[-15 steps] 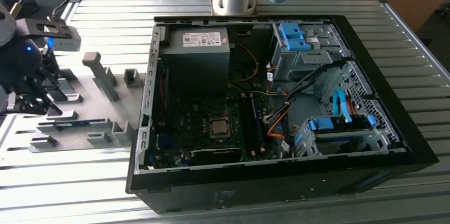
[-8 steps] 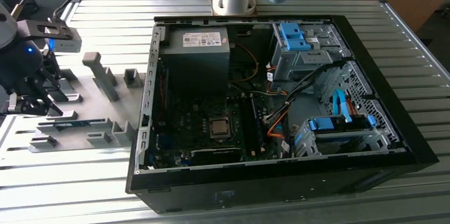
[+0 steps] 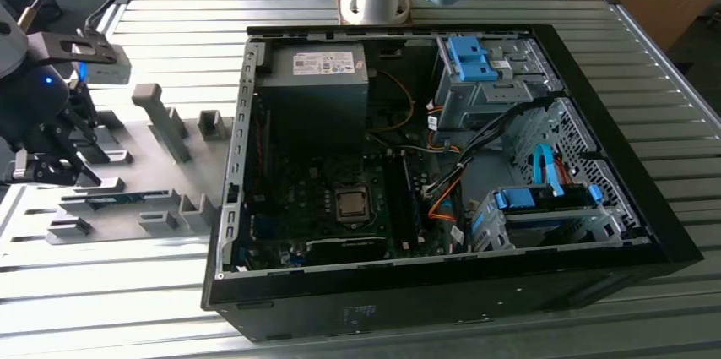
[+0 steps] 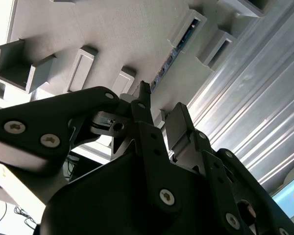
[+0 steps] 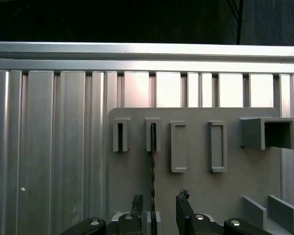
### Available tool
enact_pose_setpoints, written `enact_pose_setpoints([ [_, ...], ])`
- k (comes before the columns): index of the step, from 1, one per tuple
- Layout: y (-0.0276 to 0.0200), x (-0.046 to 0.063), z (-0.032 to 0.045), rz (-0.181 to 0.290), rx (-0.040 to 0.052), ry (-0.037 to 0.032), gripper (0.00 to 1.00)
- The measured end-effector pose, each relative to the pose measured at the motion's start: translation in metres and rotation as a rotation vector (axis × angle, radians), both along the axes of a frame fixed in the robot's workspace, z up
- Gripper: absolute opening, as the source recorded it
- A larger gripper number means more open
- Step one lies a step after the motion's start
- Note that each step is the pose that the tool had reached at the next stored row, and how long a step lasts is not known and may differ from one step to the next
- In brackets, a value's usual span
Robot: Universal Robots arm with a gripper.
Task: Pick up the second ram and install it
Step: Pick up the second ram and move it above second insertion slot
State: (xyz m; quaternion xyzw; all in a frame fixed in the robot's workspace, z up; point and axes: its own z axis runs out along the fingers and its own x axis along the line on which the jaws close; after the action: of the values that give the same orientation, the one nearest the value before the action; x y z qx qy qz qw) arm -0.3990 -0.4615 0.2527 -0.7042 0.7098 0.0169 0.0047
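Second ram (image 4: 178,46) slotted in holder (image 4: 202,19), blue in second wrist view, tool (image 4: 161,100) apart

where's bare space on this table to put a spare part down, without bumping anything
Bare table slats lie below the grey fixture plate in the exterior view, left of the computer case; another strip runs past the case on that view's right. The plate is crowded: holder blocks, the second ram in its slot, and the open hand poised at it.
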Motion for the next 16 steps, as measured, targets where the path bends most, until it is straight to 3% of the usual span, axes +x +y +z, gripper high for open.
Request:
enact_pose_setpoints([
  [16,-0.0041,0.000,-0.0254,0.002,0.0000,-0.0001,0.40],
])
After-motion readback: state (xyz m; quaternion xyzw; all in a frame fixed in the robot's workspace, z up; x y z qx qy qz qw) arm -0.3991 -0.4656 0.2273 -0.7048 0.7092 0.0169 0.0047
